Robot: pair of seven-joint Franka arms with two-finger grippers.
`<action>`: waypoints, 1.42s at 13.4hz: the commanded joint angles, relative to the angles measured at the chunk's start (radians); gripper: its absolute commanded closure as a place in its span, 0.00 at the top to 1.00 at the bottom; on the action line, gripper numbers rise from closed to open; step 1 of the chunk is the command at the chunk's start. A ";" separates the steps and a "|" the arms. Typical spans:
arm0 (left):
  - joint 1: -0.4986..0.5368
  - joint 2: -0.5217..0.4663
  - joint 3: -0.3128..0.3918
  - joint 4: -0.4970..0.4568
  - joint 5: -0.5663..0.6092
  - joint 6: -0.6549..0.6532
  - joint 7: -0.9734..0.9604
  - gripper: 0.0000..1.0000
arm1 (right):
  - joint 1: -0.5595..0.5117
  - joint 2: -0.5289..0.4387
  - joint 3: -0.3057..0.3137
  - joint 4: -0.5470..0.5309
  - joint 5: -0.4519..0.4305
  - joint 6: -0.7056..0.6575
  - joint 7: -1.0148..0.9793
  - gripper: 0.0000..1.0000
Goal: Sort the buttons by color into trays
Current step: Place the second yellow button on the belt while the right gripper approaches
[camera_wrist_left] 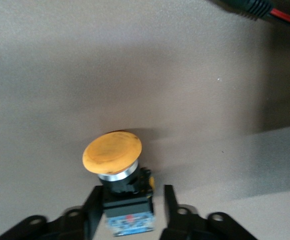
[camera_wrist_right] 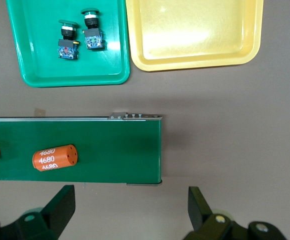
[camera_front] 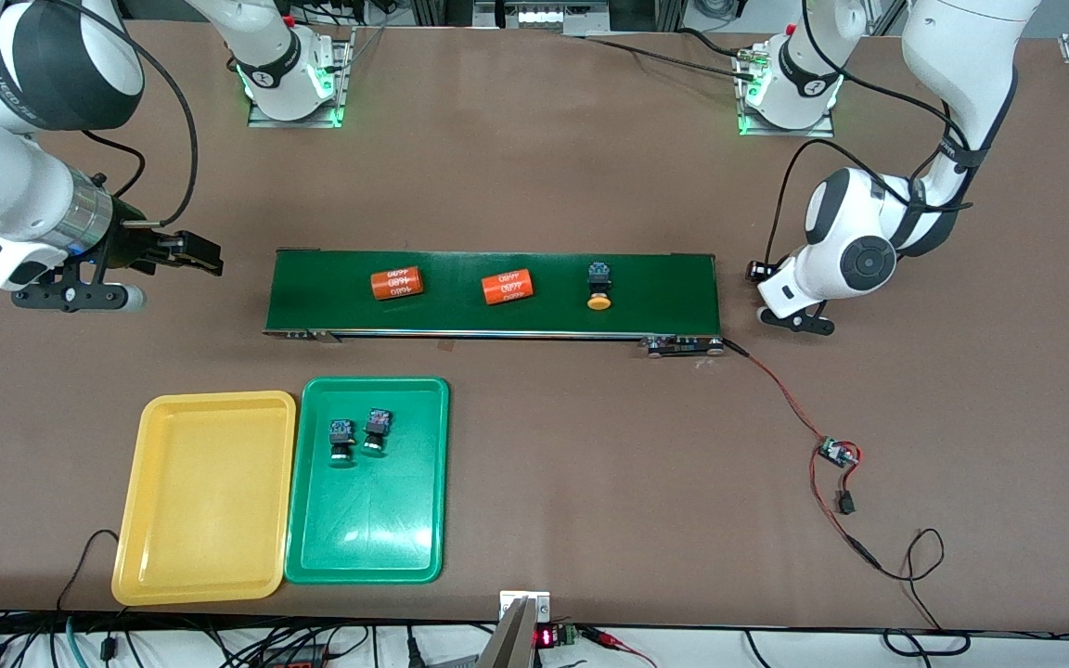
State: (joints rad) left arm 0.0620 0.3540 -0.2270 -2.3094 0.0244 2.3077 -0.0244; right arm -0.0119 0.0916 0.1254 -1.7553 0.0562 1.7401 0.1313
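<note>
the conveyor belt [camera_front: 460, 278] lies across the middle of the table [camera_front: 590, 464], with bare table all round it. off the belt's three o'clock end the left gripper [camera_wrist_left: 133, 191] is down at the table. its wrist view shows what the front view hides: a yellow-orange button [camera_wrist_left: 112, 152] between the fingers, which are drawn in round its body. one finger is against the body and a thin slit shows at the other, so it is not clamped.

at the belt's nine o'clock end the right gripper [camera_front: 205, 258] hangs over bare table, spread wide and empty.

a second yellow-orange button [camera_front: 599, 286] sits on the belt toward three o'clock, beside two orange cylinders [camera_front: 397, 283].

at the table's seven o'clock the yellow tray [camera_front: 210, 501] and green tray [camera_front: 423, 482] lie edge to edge. two green buttons [camera_front: 341, 440] lie side by side in the green tray.
</note>
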 commanded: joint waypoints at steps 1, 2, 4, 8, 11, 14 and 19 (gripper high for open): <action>0.019 -0.058 0.003 0.014 0.017 -0.063 0.015 0.16 | -0.008 0.000 0.011 0.013 -0.006 -0.025 0.014 1.00; 0.019 -0.085 0.001 0.057 0.017 -0.132 0.009 0.13 | -0.008 0.000 0.011 0.013 -0.006 -0.025 0.014 1.00; 0.018 -0.093 0.000 0.181 0.016 -0.291 0.006 0.14 | -0.005 0.000 0.013 0.014 -0.006 -0.024 0.016 1.00; -0.001 -0.058 -0.112 0.321 0.003 -0.361 0.001 0.18 | -0.005 0.007 0.013 0.011 -0.004 -0.019 0.007 1.00; -0.025 -0.012 -0.204 0.369 -0.053 -0.355 -0.102 0.16 | -0.005 0.000 0.011 -0.004 0.010 -0.008 0.008 1.00; -0.048 0.031 -0.276 0.367 -0.069 -0.245 -0.230 0.16 | 0.032 -0.029 0.014 -0.075 0.014 0.012 0.027 1.00; -0.083 0.112 -0.296 0.349 -0.066 -0.110 -0.273 0.19 | 0.173 -0.092 0.016 -0.275 0.014 0.235 0.262 1.00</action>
State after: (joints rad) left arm -0.0258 0.4481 -0.5204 -1.9699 -0.0243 2.1745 -0.2924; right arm 0.1018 0.0606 0.1417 -1.9108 0.0639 1.8744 0.2908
